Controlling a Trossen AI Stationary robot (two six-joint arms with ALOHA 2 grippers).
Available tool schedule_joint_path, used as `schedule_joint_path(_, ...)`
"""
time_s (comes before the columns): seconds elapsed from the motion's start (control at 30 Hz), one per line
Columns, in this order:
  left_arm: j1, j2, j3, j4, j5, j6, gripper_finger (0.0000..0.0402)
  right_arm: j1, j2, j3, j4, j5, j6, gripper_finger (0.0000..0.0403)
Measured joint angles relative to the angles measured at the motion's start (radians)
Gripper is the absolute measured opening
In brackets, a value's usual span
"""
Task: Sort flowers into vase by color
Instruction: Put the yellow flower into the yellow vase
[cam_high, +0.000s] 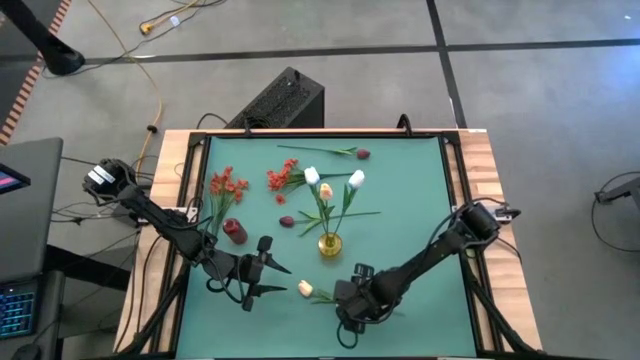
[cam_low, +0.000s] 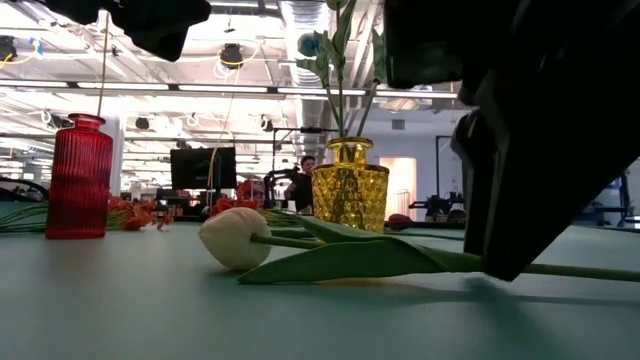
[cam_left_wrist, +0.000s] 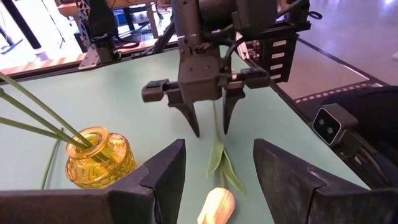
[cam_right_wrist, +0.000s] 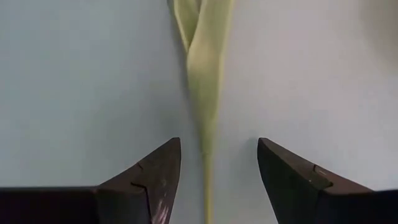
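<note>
A cream tulip (cam_high: 305, 288) lies flat on the green mat near the front edge, and its stem runs toward the table's right. My right gripper (cam_high: 347, 298) points down over that stem, open. Its fingers (cam_left_wrist: 193, 121) stand on either side of the stem (cam_right_wrist: 205, 155) without touching it. My left gripper (cam_high: 280, 278) is open and empty just left of the tulip head (cam_left_wrist: 217, 208). A yellow glass vase (cam_high: 329, 243) holds white tulips (cam_high: 312, 176). Red-orange blossoms (cam_high: 228, 185) and maroon buds (cam_high: 287, 221) lie on the mat.
A red ribbed vase (cam_high: 234, 230) stands on the mat to the left of the yellow vase. A second red-orange cluster (cam_high: 283, 178) and a maroon bud on a stem (cam_high: 362, 153) lie farther back. The mat has a black metal frame around it (cam_high: 480, 170). A person shows far off in the low view (cam_low: 305, 175).
</note>
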Motion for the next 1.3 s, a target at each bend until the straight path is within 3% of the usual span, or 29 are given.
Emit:
schedule_joint_path(0.2,0.005,0.001,0.0,0.01,0.0,0.066,0.0178,0.0,-0.004,-0.052,0.077,0.004,0.009,0.0238)
schedule_joint_path(0.33,0.026,0.037,-0.023,0.147,-0.001,0.091,0.0178,0.0,-0.005,-0.058,0.076,0.004,0.024,0.0217)
schedule_joint_path(0.47,0.058,0.09,-0.068,0.321,-0.001,0.112,0.0178,0.0,-0.005,-0.06,0.071,0.003,0.026,0.0168)
schedule_joint_path(0.77,0.078,0.098,-0.068,0.327,0.001,0.08,0.0178,0.0,-0.003,-0.06,0.08,-0.003,0.028,0.0023)
schedule_joint_path(1.0,0.076,0.095,-0.068,0.314,0.001,0.113,0.0178,0.005,-0.039,-0.065,0.112,0.031,-0.02,0.003)
schedule_joint_path(1.17,0.054,0.037,-0.078,0.314,-0.002,0.176,0.0178,0.047,-0.147,-0.062,0.162,0.204,-0.165,0.0024)
schedule_joint_path(1.3,0.05,-0.024,-0.155,0.346,-0.025,0.17,0.0178,0.071,-0.237,-0.063,0.184,0.311,-0.285,0.0024)
